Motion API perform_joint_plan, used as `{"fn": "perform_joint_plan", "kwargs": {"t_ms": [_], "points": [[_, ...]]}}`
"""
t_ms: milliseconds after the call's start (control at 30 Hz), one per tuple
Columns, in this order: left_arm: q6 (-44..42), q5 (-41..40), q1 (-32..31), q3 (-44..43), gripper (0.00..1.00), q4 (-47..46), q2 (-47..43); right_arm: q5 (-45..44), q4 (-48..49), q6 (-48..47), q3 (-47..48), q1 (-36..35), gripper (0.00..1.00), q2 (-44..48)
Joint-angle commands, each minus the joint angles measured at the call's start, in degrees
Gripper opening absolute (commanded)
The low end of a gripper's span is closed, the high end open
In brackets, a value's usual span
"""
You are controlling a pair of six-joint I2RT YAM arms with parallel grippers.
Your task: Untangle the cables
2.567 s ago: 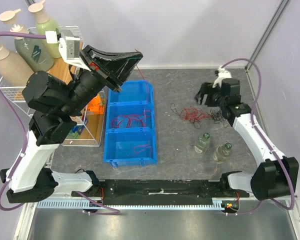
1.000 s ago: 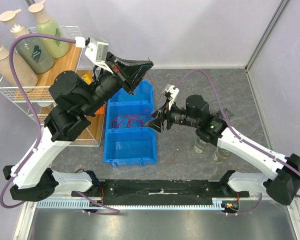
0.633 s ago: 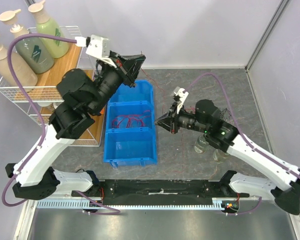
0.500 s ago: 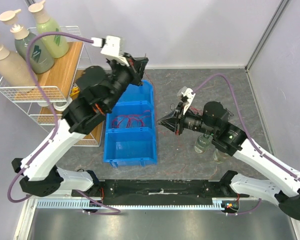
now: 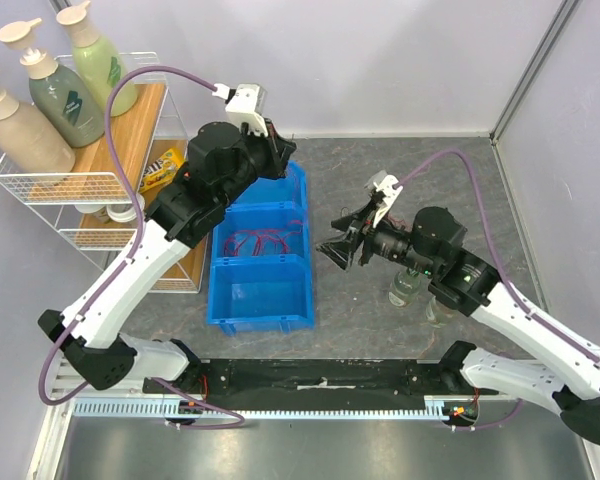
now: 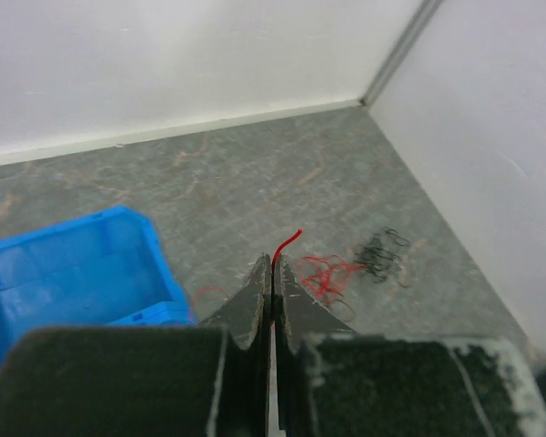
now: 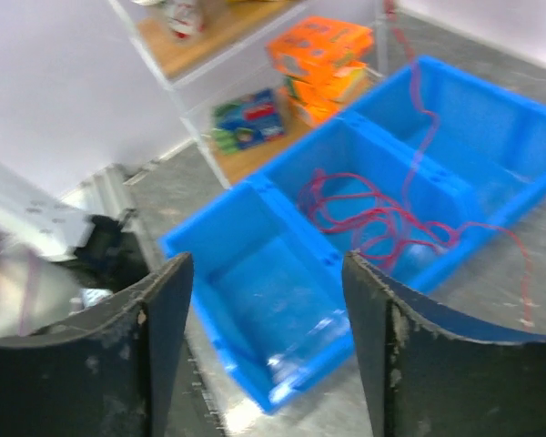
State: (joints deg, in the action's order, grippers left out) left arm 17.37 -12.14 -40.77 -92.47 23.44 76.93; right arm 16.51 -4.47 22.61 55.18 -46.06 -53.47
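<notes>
Left gripper [image 6: 272, 273] pinched a red cable [image 6: 289, 240] (right gripper [image 7: 264, 264] gaped); lifting risked dragging the snagged bundle [image 5: 265, 240] below from the blue bin [image 5: 260, 323].

white-shelled arms [image 5: 120, 290], black joints [image 5: 215, 165], mauve hoses [image 5: 145, 71], white wrist cameras [image 5: 248, 100], black textured gripper fingers [image 7: 164, 346]

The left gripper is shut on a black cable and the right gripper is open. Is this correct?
Not quite. The left gripper is shut on a red cable, not a black one: the left wrist view shows it coming out between the shut jaws. The right gripper is open, as you say.
</notes>
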Motion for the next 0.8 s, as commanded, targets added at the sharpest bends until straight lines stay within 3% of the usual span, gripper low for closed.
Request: {"fn": "perform_joint_plan", "kwargs": {"t_ms": [0,267,433,767], "points": [[5.39,9.67,0.08,-4.21,0.02,-0.33,-3.97,-12.45,0.94,-6.69,-1.91,-0.08,0.79,-3.91],[7.59,15.48,0.08,-10.45,0.02,2.22,-5.64,-19.06,4.03,-13.72,3.0,0.36,0.86,-14.8],[8.21,17.41,0.17,-13.79,0.02,1.96,-5.47,-13.28,6.83,-15.67,5.56,0.89,0.84,-20.0],[7.95,16.98,0.08,-13.8,0.02,0.29,-6.08,-2.36,19.5,-9.52,-2.18,0.89,0.22,-16.84]]}}
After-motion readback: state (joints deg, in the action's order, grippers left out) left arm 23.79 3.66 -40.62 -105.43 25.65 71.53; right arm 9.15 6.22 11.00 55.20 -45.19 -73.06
